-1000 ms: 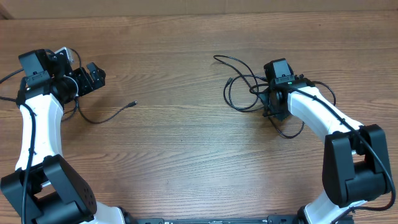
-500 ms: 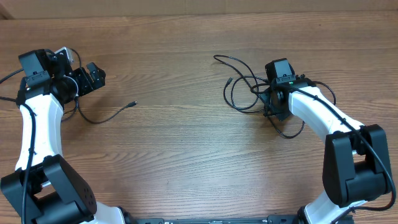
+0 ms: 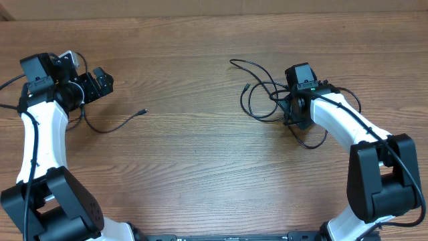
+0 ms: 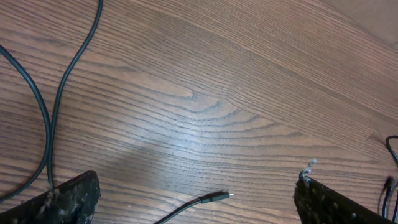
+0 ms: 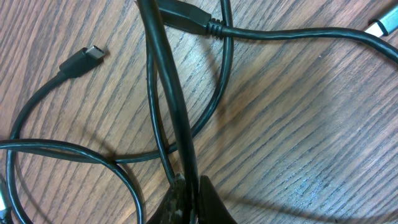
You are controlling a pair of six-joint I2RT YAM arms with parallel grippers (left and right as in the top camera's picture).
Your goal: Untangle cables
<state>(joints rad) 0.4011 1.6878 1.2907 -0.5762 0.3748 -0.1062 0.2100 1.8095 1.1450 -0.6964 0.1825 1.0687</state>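
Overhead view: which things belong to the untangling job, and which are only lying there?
Job: tangled cables, one strand held in the shut right gripper; loose cable by the open left gripper.
Just there: wooden table.

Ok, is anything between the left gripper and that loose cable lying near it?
Nothing visible. The left gripper is open, and only bare table shows between its fingers and the loose cable. The tangled cables lie well away, by the right gripper, which is shut on one strand.
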